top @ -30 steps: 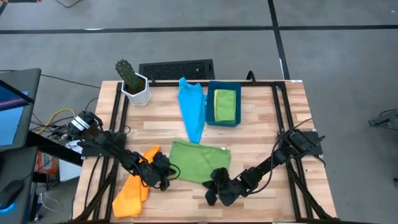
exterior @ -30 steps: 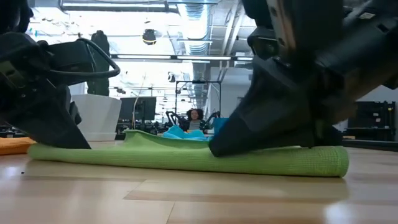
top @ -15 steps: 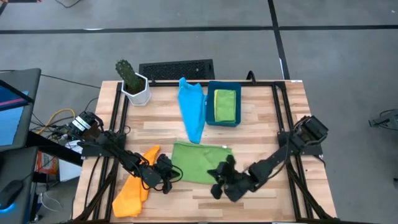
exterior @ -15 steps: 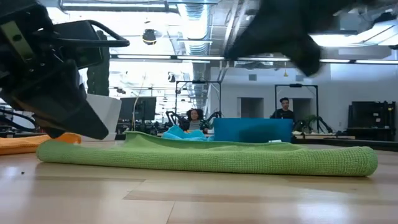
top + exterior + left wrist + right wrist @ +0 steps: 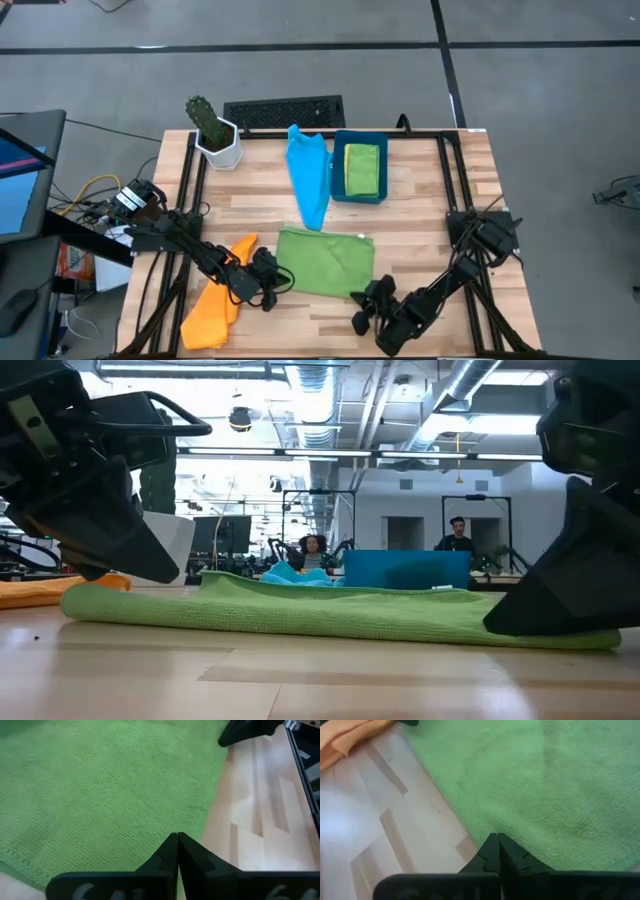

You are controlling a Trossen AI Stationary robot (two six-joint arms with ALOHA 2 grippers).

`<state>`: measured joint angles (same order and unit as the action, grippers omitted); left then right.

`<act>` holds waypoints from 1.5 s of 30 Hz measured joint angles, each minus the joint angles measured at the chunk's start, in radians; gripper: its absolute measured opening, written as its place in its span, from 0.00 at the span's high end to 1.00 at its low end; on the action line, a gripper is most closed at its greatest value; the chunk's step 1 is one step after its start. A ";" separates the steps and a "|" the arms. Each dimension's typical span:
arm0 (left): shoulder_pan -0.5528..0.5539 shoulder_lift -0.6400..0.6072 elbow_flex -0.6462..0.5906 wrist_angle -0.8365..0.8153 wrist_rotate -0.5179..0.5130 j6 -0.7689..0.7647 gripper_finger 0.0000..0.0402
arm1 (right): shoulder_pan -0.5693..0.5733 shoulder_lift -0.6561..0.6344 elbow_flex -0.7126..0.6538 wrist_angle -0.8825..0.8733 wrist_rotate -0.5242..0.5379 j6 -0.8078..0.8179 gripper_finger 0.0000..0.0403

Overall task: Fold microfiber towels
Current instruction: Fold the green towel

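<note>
The green towel (image 5: 324, 262) lies flat on the tabletop (image 5: 420, 210), below the blue bin (image 5: 359, 167) in the high view, its long axis running left to right. The left gripper (image 5: 276, 283) sits at the towel's near left corner, the right gripper (image 5: 362, 318) just off its near right corner; both have their fingers pressed together, holding nothing. The right one is nearer. Each wrist view shows the tips meeting over the towel's edge, which the high view cannot resolve.
</note>
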<state>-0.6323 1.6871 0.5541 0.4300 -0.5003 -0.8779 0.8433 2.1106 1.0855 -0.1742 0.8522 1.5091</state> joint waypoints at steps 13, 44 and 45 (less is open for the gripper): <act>-0.055 -0.032 -0.002 -0.022 -0.095 0.027 1.00 | -0.024 -0.031 0.001 -0.049 -0.060 -0.013 0.96; -0.112 0.082 0.003 -0.122 -0.132 -0.049 1.00 | -0.173 -0.083 0.027 0.317 -0.042 -0.574 0.94; -0.112 0.082 0.003 -0.122 -0.131 -0.049 1.00 | -0.188 -0.070 0.026 0.371 -0.057 -0.614 0.94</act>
<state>-0.7444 1.7695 0.5571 0.3084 -0.6315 -0.9270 0.6551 2.0408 1.1118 0.1964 0.7949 0.8948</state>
